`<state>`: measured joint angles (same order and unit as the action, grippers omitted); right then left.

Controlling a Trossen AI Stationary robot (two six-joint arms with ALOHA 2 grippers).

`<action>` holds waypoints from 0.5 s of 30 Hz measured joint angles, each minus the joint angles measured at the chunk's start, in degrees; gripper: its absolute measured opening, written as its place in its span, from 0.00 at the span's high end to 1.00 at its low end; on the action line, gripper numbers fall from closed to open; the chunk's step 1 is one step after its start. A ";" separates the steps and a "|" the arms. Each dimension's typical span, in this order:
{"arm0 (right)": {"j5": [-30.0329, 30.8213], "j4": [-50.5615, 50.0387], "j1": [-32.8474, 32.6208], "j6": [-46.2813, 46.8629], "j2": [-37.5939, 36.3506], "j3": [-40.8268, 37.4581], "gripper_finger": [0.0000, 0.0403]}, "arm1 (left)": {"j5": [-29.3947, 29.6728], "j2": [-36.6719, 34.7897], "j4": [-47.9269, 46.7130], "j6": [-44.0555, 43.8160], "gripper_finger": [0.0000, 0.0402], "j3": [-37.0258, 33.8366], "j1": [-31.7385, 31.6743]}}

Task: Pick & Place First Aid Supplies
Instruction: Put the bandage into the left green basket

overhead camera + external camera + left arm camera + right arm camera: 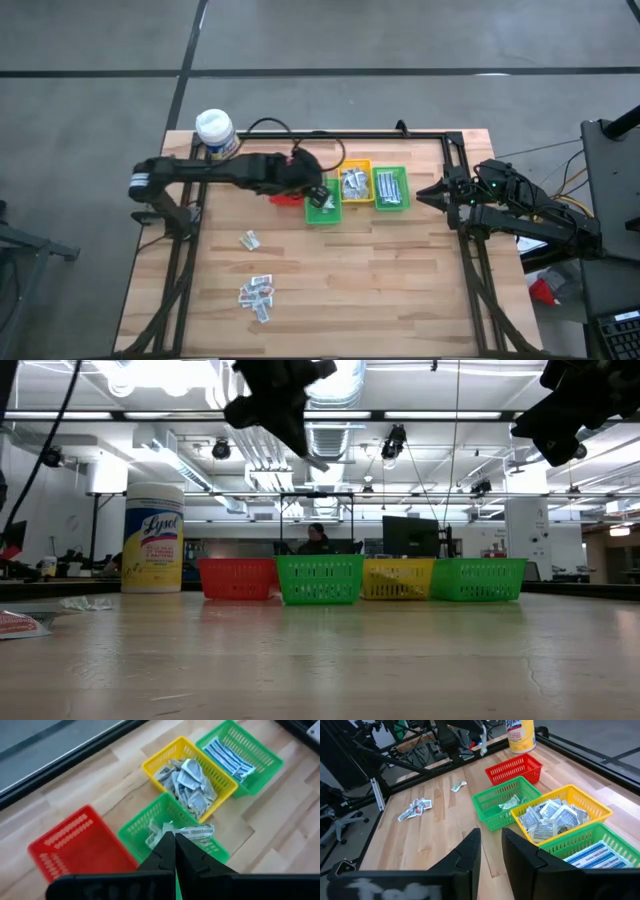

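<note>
- Above the near green bin (150, 822), the left hand (174, 842) hovers, clenched on a pale packet (196, 831), positioned for dropping it among matching ones.
- At the worktop's (380, 280) right edge, the right hand (490, 845) waits, fingers slightly apart, grasping nothing.

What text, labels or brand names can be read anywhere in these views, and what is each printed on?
"Lysol": on the yellow wipes canister at the table's far left corner.
Packet pinched in the left gripper above a green bin: printed line, too blurred to read.
Blue-striped packets in the other green bin: print too small.
Packets in the yellow bin: unreadable.
</note>
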<state>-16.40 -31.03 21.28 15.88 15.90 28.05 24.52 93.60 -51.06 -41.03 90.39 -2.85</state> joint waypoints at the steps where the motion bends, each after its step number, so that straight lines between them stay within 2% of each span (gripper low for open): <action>1: 0.00 0.00 0.00 0.00 -0.02 0.00 0.80 | -0.16 1.28 0.09 1.04 1.00 1.05 -0.40; 7: 0.00 -0.01 0.00 0.00 -0.02 0.00 0.79 | -0.52 7.01 0.36 5.13 1.00 4.47 -2.48; 15: 0.00 -0.02 0.00 0.00 -0.02 0.00 0.80 | -2.84 11.54 1.72 5.15 1.00 2.43 -5.15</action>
<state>-16.40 -31.05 21.28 15.88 15.88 28.05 21.68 105.14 -49.34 -35.88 92.82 -8.00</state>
